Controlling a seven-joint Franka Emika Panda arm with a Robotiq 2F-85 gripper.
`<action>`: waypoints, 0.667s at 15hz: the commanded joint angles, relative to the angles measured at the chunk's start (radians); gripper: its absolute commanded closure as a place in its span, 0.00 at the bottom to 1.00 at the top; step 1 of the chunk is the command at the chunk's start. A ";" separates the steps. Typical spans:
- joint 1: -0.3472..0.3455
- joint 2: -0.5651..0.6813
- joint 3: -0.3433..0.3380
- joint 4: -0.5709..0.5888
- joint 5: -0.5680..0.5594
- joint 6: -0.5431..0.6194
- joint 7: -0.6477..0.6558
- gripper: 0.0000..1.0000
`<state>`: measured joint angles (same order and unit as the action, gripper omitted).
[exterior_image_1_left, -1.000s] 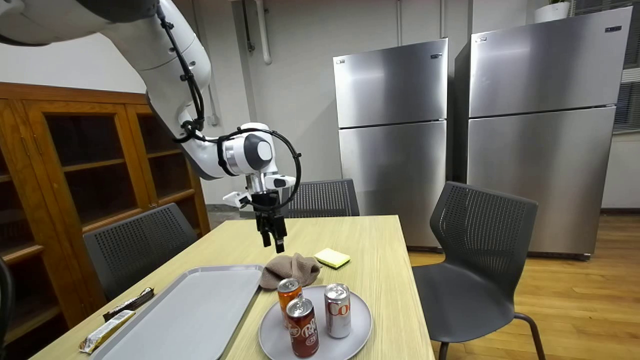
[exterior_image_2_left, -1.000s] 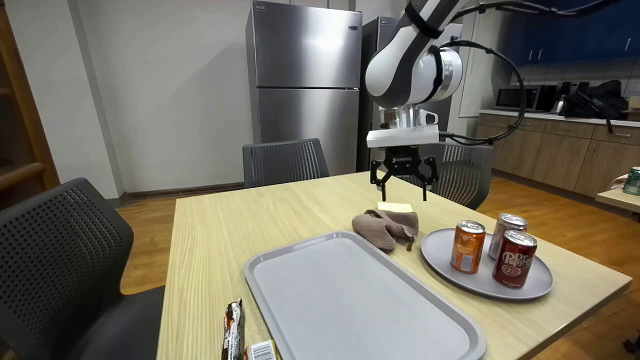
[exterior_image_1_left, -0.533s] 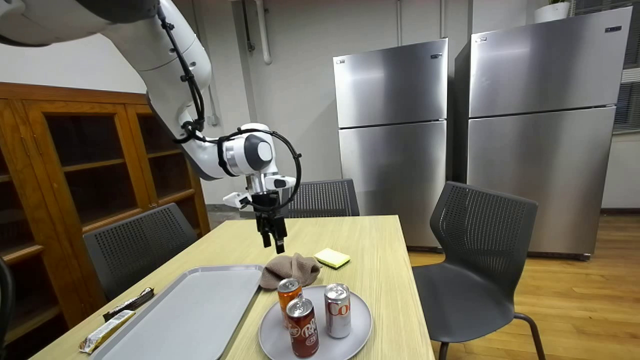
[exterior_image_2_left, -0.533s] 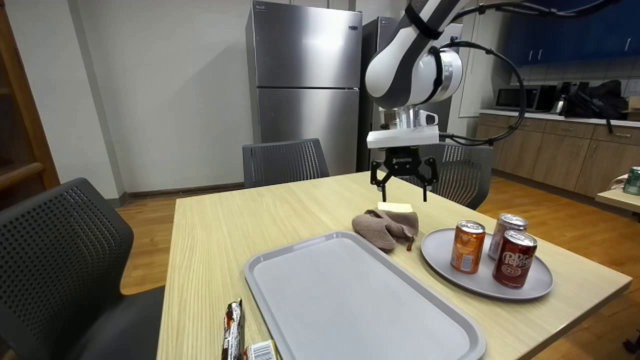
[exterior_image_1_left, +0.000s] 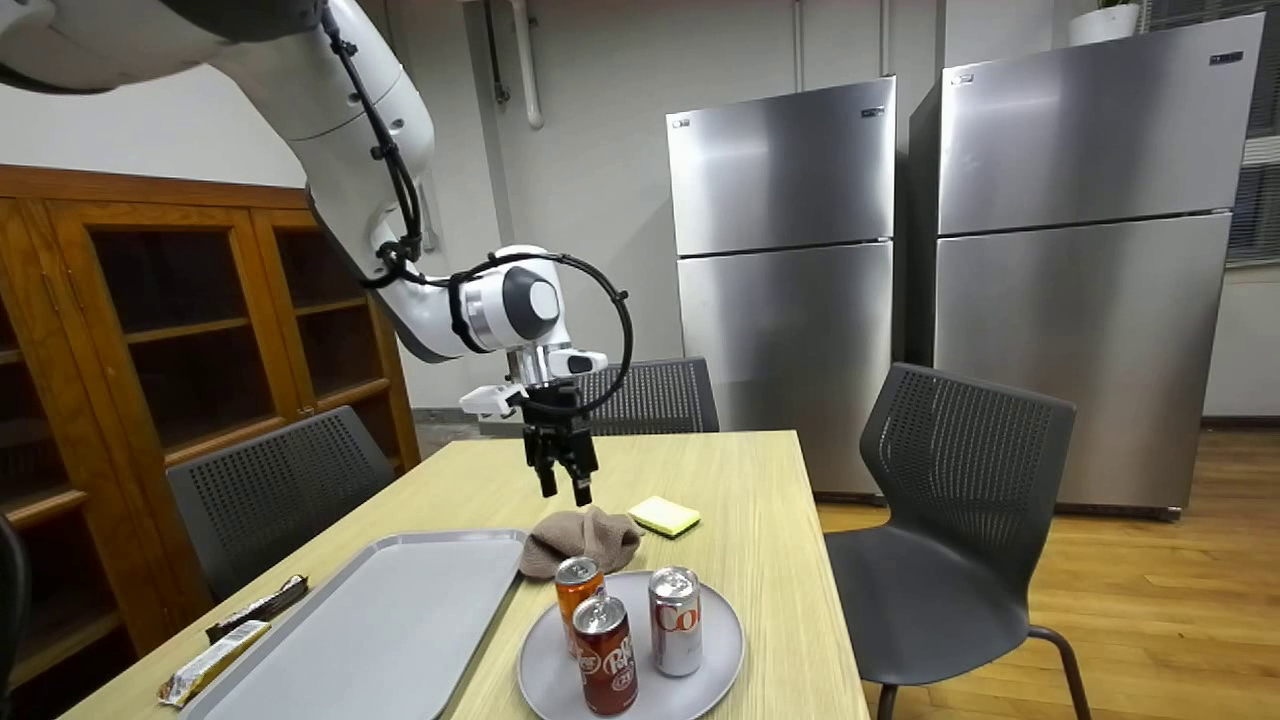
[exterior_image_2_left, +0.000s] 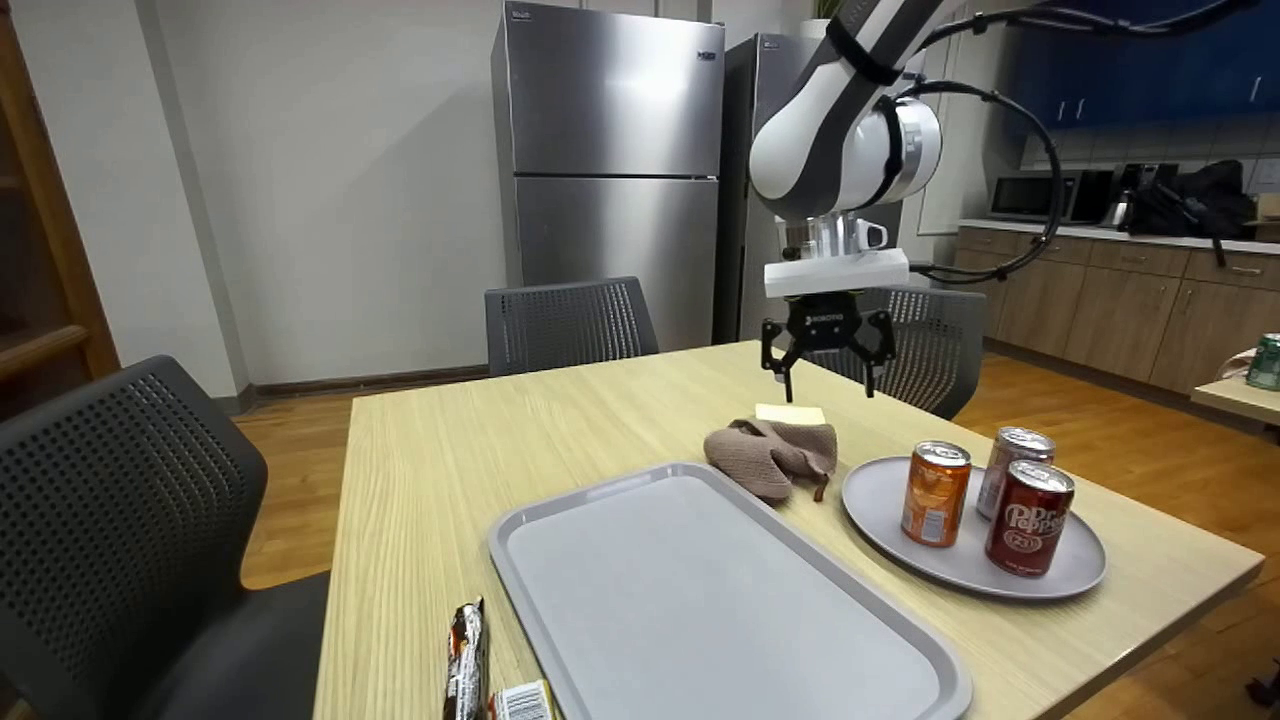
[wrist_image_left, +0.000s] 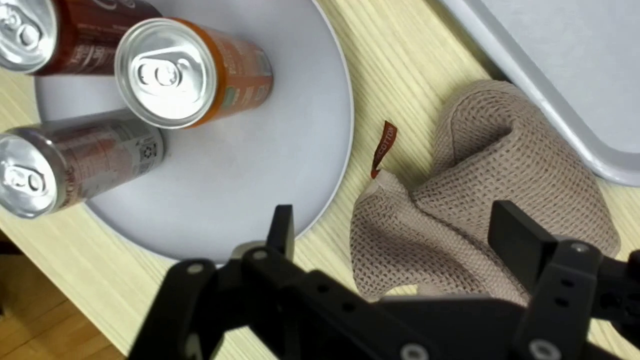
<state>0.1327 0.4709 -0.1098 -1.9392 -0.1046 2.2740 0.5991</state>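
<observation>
Two stainless refrigerators (exterior_image_2_left: 615, 190) and a grey wall (exterior_image_2_left: 340, 150) form the background to a pale wooden tabletop (exterior_image_2_left: 430, 480). Reading left to right in an exterior view, a dark wrapped bar (exterior_image_2_left: 466, 660) and a barcoded bar (exterior_image_2_left: 522, 702) lie beside a long grey tray (exterior_image_2_left: 700, 580). Just right of the tray's far corner sits a crumpled brown cloth (exterior_image_2_left: 770, 460), with a yellow sponge (exterior_image_1_left: 664, 516) behind it. Above hangs the tool (exterior_image_2_left: 829, 394), its two fingers (wrist_image_left: 520, 245) spread well apart, nothing between them. From the tool, the cloth lies below and slightly toward the tray; in the wrist view it reaches under the finger on the picture's right. Bunched up, it shows no clear long axis, and how far it lies below the tool is hard to judge. Farther right, a round plate (exterior_image_2_left: 880, 500) holds an orange can (exterior_image_2_left: 936, 495), a silver can (exterior_image_2_left: 1022, 441) and a dark red can (exterior_image_2_left: 1030, 520), all upright.
</observation>
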 joint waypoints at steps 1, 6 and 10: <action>-0.041 -0.046 0.010 -0.051 -0.010 0.027 -0.160 0.00; -0.071 -0.080 0.020 -0.100 -0.010 0.053 -0.334 0.00; -0.077 -0.124 0.028 -0.150 -0.012 0.060 -0.438 0.00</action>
<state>0.0803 0.4206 -0.1091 -2.0146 -0.1047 2.3121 0.2343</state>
